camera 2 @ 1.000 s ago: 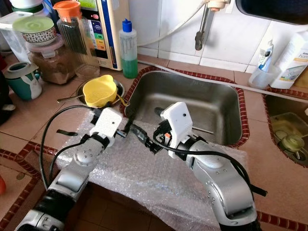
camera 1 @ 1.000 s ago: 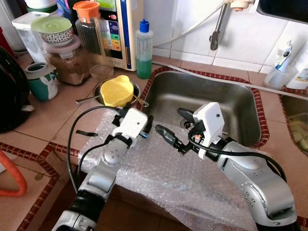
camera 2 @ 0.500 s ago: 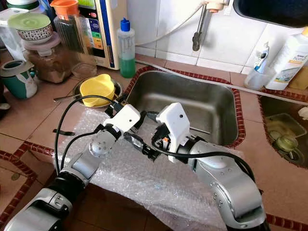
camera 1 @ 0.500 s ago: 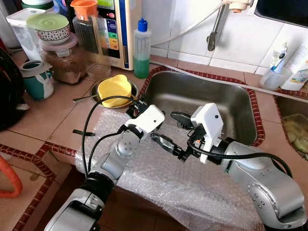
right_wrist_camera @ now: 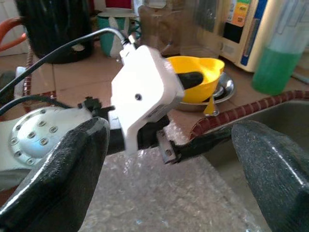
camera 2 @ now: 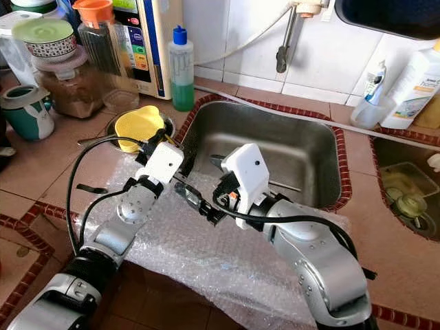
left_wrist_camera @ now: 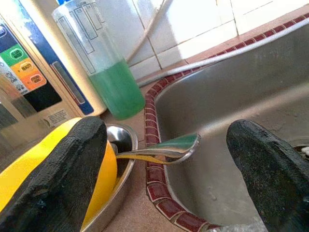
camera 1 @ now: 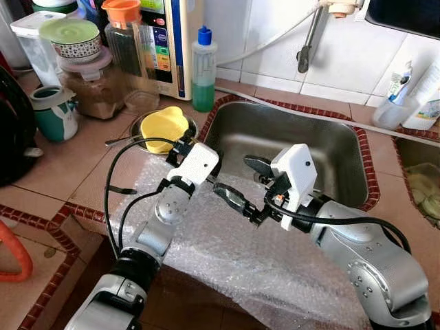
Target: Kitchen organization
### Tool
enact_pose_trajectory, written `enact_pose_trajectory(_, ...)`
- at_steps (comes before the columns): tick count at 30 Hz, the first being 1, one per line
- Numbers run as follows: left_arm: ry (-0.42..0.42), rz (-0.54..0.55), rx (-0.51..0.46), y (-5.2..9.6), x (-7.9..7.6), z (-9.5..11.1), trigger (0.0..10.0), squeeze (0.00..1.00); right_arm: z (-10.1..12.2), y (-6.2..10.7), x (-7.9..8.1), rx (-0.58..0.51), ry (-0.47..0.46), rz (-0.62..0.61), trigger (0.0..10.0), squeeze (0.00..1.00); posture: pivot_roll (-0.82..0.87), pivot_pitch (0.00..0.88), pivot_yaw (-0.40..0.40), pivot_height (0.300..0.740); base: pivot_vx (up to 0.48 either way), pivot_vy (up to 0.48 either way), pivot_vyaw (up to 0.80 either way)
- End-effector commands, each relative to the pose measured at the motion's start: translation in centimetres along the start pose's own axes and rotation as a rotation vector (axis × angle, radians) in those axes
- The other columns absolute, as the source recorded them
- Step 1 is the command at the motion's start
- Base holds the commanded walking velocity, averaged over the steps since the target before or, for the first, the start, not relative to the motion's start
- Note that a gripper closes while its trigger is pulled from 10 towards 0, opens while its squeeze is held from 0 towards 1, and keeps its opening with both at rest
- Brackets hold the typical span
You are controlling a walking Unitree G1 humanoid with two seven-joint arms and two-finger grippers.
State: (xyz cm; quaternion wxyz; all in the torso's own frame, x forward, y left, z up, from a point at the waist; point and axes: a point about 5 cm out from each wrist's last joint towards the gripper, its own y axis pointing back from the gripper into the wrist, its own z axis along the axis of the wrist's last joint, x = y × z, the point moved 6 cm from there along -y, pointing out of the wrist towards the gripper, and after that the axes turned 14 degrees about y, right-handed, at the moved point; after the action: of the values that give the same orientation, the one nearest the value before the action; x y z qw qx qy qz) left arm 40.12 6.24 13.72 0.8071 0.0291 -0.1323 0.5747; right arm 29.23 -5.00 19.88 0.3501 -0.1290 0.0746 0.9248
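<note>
My left gripper (camera 1: 198, 151) is open over the counter's edge, between a yellow bowl (camera 1: 163, 128) and the steel sink (camera 1: 323, 148). One of its fingers (left_wrist_camera: 58, 179) is over the bowl and the other (left_wrist_camera: 270, 169) over the sink. The yellow bowl sits in a shallow steel dish (left_wrist_camera: 118, 193). A spoon (left_wrist_camera: 164, 147) lies from the dish across the red sink rim. My right gripper (camera 1: 242, 182) is open just right of the left one, above the bubble wrap (camera 1: 227, 240), with nothing between its fingers (right_wrist_camera: 58, 169).
A green soap bottle (camera 1: 203, 72) stands behind the bowl, next to a white appliance (camera 1: 172, 41). Jars (camera 1: 96, 82), a pitcher (camera 1: 127, 41) and a teal mug (camera 1: 51, 113) crowd the back left. A tap (camera 1: 309, 41) hangs over the sink. White bottles (camera 1: 412, 96) stand at the right.
My left gripper swung right over the sink rim, then drew back left toward the yellow bowl. The right gripper has barely moved.
</note>
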Motion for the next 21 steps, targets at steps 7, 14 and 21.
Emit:
enact_pose_trajectory(7,0.027,0.010,-0.023,-0.12,0.62,0.72,10.0,0.00,0.21,-0.15,-0.09,-0.008,0.011,-0.009,10.0,0.00,-0.07,0.079,-0.012,0.740,0.000,-0.147,0.00)
enact_pose_trajectory(14,0.035,0.016,-0.017,-0.01,0.81,0.55,10.0,0.00,0.11,-0.12,-0.07,-0.006,0.018,-0.010,10.0,0.00,-0.07,0.082,-0.007,0.740,0.000,-0.294,0.00)
enact_pose_trajectory(21,0.035,0.018,-0.011,0.00,1.04,0.42,10.0,0.00,0.04,-0.07,-0.02,-0.004,0.019,-0.011,10.0,0.00,-0.07,0.082,-0.006,0.740,0.000,-0.346,0.00)
